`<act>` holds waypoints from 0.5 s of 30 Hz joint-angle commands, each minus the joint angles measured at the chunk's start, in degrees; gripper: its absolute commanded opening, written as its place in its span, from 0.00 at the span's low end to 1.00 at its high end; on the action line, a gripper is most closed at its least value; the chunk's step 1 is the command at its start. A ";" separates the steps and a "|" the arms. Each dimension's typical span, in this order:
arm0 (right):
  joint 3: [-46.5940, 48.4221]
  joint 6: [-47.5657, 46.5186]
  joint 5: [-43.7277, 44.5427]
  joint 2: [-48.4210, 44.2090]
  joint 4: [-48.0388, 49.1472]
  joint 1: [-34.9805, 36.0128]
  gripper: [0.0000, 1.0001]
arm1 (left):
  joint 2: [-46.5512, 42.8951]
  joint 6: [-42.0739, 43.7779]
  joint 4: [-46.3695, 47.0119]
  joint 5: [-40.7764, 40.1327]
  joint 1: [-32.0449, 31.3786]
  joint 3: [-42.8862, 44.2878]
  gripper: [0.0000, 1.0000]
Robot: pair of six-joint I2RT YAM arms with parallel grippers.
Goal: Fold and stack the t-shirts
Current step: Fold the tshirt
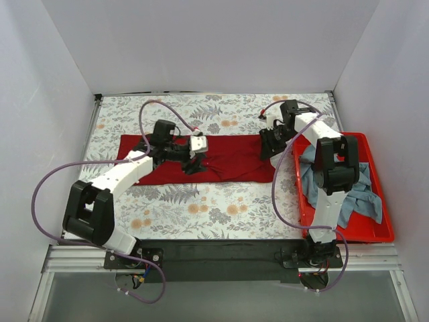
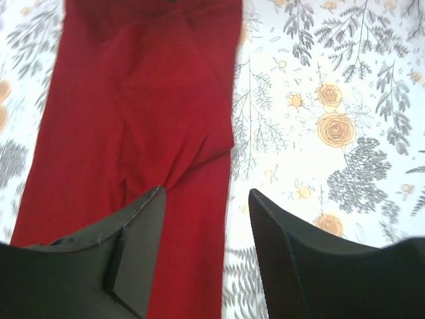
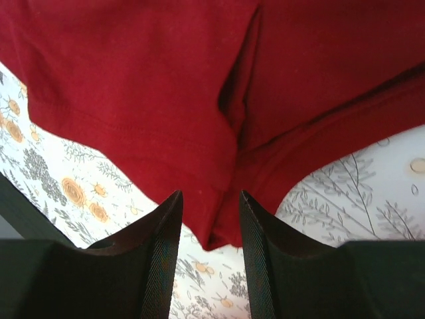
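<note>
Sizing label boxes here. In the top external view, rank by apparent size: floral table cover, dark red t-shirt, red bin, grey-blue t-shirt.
1. floral table cover
2. red bin
3. dark red t-shirt, close to the bin, so unsure
4. grey-blue t-shirt, partly hidden by the right arm

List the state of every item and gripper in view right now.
dark red t-shirt: folded into a long strip, lying flat on the table.
grey-blue t-shirt: unfolded, crumpled inside the red bin.
red bin: upright at the table's right side, holding that shirt.
left gripper: open, low over the strip's edge.
right gripper: open, a corner of the red shirt between its fingers.
</note>
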 commanded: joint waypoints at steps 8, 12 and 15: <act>4.15 2.25 -4.67 3.87 -0.92 0.11 0.46 | 9.70 11.42 13.24 -7.48 -12.58 -1.44 0.52; 4.06 2.16 -4.67 4.48 -1.01 0.11 0.46 | 13.40 13.61 13.68 -8.62 -14.25 -0.30 0.52; 3.53 1.99 -4.06 4.66 -1.10 0.11 0.45 | 15.33 15.37 13.86 -9.15 -14.96 -0.03 0.53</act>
